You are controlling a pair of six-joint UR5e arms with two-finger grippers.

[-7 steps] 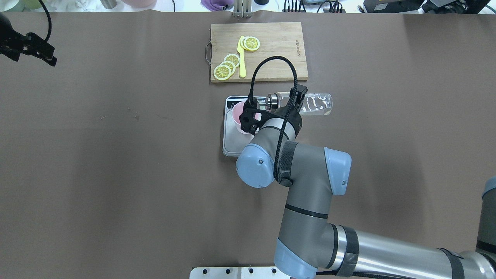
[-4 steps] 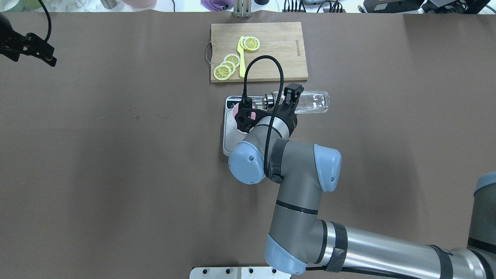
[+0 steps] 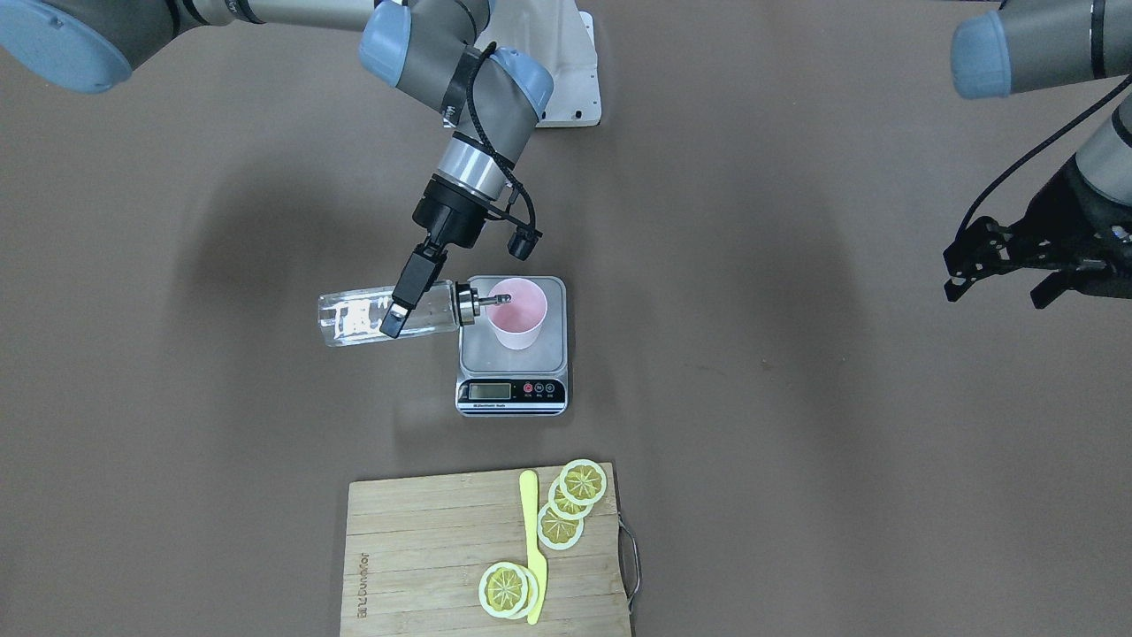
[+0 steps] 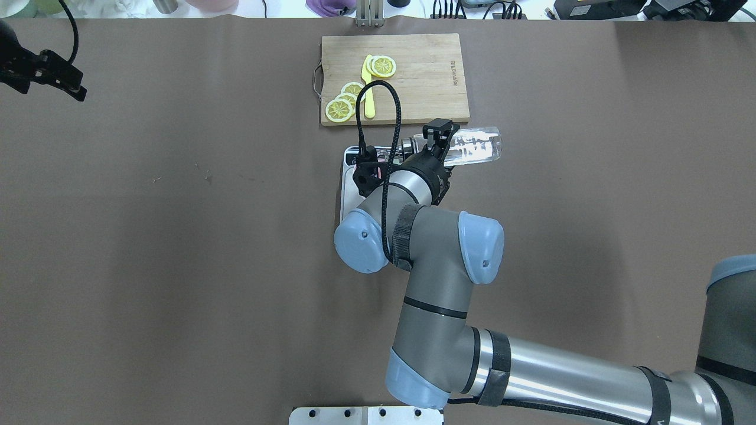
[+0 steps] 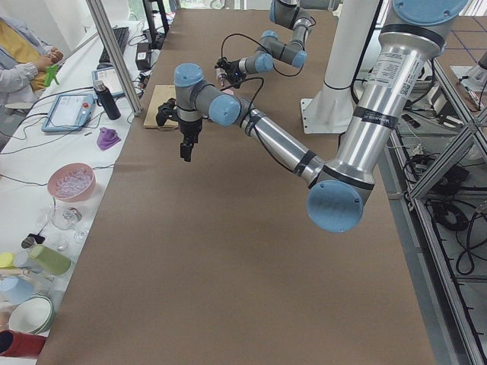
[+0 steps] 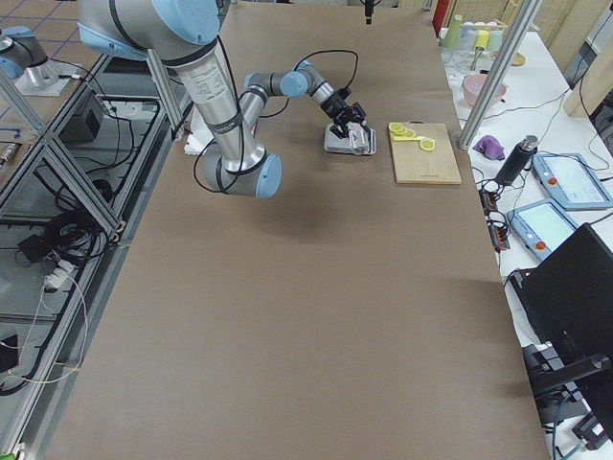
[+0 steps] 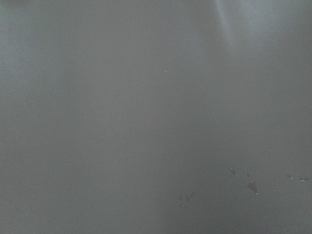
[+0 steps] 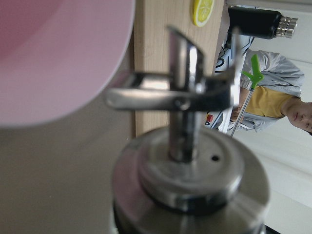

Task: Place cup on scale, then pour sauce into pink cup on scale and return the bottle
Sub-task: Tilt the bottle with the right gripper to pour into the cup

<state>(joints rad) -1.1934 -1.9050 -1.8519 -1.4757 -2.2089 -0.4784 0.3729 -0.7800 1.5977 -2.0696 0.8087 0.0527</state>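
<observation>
My right gripper (image 3: 394,317) is shut on the clear glass bottle (image 3: 358,319) and holds it on its side in the air. The metal pourer cap (image 3: 482,300) points over the rim of the pink cup (image 3: 520,324). The cup stands upright on the steel platform of the scale (image 3: 482,356). In the overhead view the bottle (image 4: 475,146) sticks out past the gripper (image 4: 440,137), and my wrist hides the cup. The right wrist view shows the pourer (image 8: 187,141) close to the cup (image 8: 53,53). My left gripper (image 3: 999,279) is open and empty, far off to the side.
A wooden cutting board (image 3: 424,548) with lemon slices (image 3: 575,500) and a yellow knife (image 3: 531,540) lies beyond the scale; it also shows in the overhead view (image 4: 425,65). The arms' base plate (image 3: 570,88) is at the robot's side. Operators' gear lines the far table edge.
My right arm has shifted to the left in the overhead view and carried the bottle slightly farther. The wrist now covers the cup there. The left arm has not moved.
</observation>
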